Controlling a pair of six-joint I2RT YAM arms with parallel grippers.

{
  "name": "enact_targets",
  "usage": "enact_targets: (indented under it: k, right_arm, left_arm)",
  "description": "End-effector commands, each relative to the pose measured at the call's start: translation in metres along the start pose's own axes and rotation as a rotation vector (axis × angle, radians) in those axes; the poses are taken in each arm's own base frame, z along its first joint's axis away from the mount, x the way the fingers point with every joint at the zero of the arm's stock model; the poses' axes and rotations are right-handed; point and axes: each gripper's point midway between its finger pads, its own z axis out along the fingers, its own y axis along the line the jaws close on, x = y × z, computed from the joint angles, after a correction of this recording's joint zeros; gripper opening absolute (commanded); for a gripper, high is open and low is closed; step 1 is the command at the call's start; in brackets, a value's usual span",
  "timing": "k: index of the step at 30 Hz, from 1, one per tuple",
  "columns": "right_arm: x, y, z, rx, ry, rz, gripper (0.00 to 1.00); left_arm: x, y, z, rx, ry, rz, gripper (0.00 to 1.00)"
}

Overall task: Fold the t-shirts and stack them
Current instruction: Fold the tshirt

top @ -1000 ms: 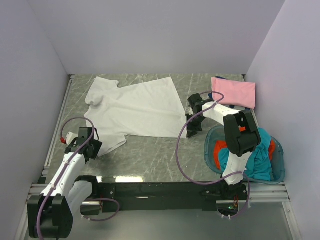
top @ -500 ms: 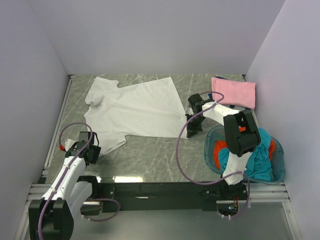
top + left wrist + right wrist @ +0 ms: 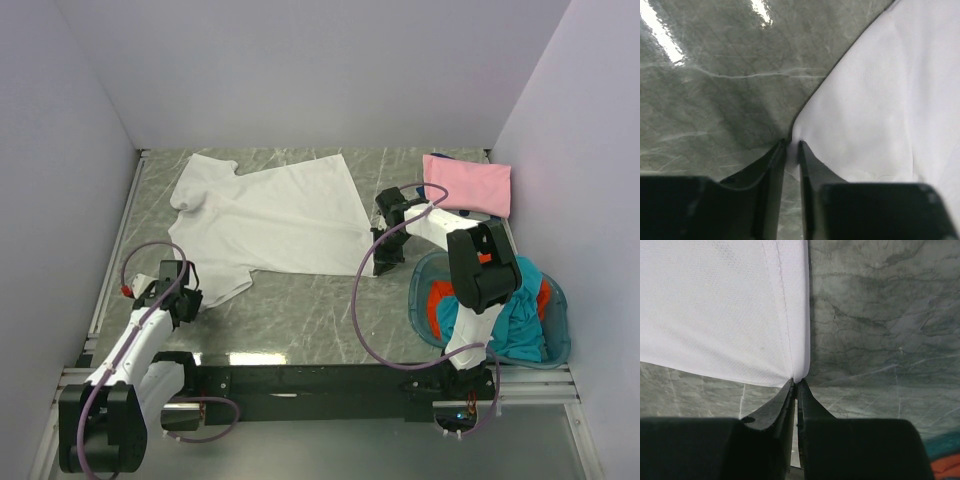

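Right wrist view: my right tool (image 3: 795, 384) pinches the white t-shirt (image 3: 715, 305) corner for folding; hold of left tool (image 3: 792, 146) unclear.

2 white arms (image 3: 137, 343) with black joints and looping purple cables (image 3: 355, 300).

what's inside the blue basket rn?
Two crumpled shirts lie in the blue basket: a teal t-shirt on its right side, an orange-red t-shirt mostly on its left. The right arm overhangs the middle, so anything under it or beneath the shirts is hidden.
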Motion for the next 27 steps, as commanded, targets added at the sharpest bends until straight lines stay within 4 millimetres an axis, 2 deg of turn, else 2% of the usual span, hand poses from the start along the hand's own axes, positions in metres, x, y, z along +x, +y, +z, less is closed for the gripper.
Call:
enact_targets:
  k: [1, 8, 12, 13, 16, 27]
  right_arm:
    - [0.002, -0.006, 0.002, 0.029, 0.005, -0.004, 0.09]
    - [0.003, -0.006, -0.001, 0.028, 0.008, -0.008, 0.07]
    - [0.000, -0.002, -0.010, 0.017, -0.003, -0.015, 0.04]
    - [0.000, -0.002, -0.013, 0.017, -0.003, -0.014, 0.02]
    - [-0.001, 0.000, -0.019, 0.013, -0.008, -0.019, 0.00]
    - [0.009, 0.005, -0.031, 0.018, 0.014, -0.048, 0.00]
  left_arm:
    - [0.012, 0.009, 0.004, -0.011, 0.047, 0.022, 0.22]
    - [0.009, 0.004, -0.002, 0.000, 0.047, 0.017, 0.00]
    - [0.000, -0.008, -0.018, 0.037, 0.031, -0.022, 0.00]
    - [-0.006, -0.016, -0.027, 0.074, 0.020, -0.041, 0.00]
    - [-0.015, -0.022, -0.045, 0.119, 0.000, -0.094, 0.00]
    - [-0.024, -0.004, -0.093, 0.153, -0.007, -0.216, 0.00]
